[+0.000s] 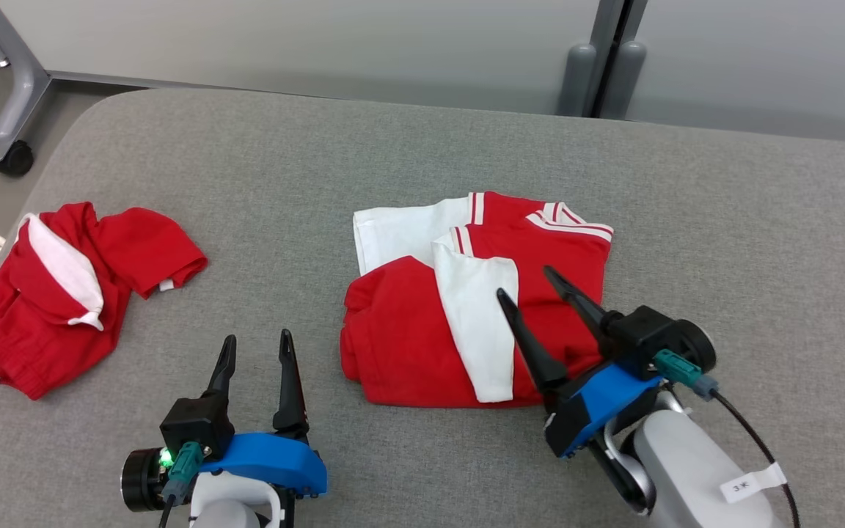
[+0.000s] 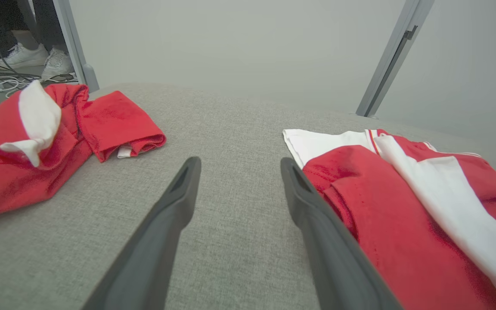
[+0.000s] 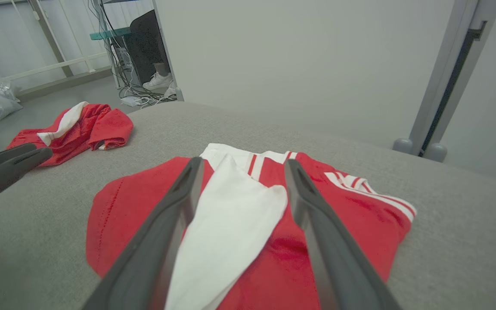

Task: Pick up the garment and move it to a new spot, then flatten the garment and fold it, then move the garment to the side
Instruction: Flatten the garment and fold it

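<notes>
Folded garment [image 1: 400,345] lies mid-table [image 1: 760,242], beneath my right gripper [image 1: 524,282], fingers apart, empty. My left gripper [image 1: 257,337], spread too, sits just left. Red cloth, white panels, striped trim; grey woven top.

You're facing a grey fabric-topped table [image 1: 422,147]. Behind it stand pale partition panels [image 1: 283,37], joined at a grey post [image 1: 609,51]. A castered frame leg [image 1: 13,132] sits far left on the grey floor. Tangled cables [image 3: 138,97] lie beyond.
</notes>
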Robot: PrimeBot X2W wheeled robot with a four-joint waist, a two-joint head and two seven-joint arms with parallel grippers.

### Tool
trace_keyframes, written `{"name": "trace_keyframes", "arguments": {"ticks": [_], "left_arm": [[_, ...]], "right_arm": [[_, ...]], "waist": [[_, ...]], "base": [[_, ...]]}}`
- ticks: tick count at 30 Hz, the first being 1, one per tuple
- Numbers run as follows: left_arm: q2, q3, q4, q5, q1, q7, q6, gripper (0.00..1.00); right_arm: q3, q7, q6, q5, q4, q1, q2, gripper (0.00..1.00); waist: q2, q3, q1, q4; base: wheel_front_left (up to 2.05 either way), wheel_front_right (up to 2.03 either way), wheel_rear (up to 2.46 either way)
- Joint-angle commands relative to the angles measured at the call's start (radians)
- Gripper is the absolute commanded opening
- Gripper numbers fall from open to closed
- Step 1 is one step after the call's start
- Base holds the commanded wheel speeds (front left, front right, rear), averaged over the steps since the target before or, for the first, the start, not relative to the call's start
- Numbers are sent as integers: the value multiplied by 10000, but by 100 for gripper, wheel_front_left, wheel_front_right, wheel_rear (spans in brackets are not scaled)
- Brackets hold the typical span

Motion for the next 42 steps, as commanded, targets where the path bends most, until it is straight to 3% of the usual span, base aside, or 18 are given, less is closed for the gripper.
{"name": "trace_keyframes", "arguments": {"ticks": [1, 9, 19, 26, 30, 31, 32, 38, 42], "left_arm": [[-13, 23, -54, 50, -49, -2, 8, 100], [-7, -246, -164, -110, -265, -2, 29, 100], [-13, -617, -205, -267, -350, -2, 91, 100], [-13, -753, -304, -352, -268, -2, 210, 100], [-11, -766, -320, -410, -270, -2, 269, 100], [-11, -766, -320, -410, -270, -2, 269, 100], [-11, -778, -316, -425, -298, -2, 279, 100], [-7, -742, -302, -330, -375, -2, 278, 100], [-10, -521, -216, -266, -246, -2, 246, 100]], "right_arm": [[-139, -8, 1, 53, 69, 194, -145, 100], [-938, -8, 1, 344, 601, -176, -491, 100], [-383, -10, 1, 720, 2539, -1418, -815, 100], [-75, -8, 1, 643, 3243, -1930, -930, 99], [60, -8, 1, 608, 3247, -1997, -1011, 12], [60, -8, 1, 608, 3247, -1997, -1011, 12], [88, -8, 1, 613, 3242, -1989, -1026, 0], [56, -10, 1, 714, 2886, -2093, -1028, 0], [-770, -20, 1, 1313, 1997, -2108, -940, 0]], "waist": [[0, -51, 1, -90], [0, 152, 1, 114], [0, 607, 1, 1181], [0, 811, 1, 1505], [0, 839, 1, 1508], [0, 839, 1, 1508], [0, 836, 1, 1501], [0, 747, 1, 1348], [0, 483, 1, 1082]], "base": [[0, 0, 0], [0, 0, 0], [0, 0, 0], [0, 0, 0], [0, 0, 0], [0, 0, 0], [0, 0, 0], [0, 0, 0], [0, 0, 0]]}}
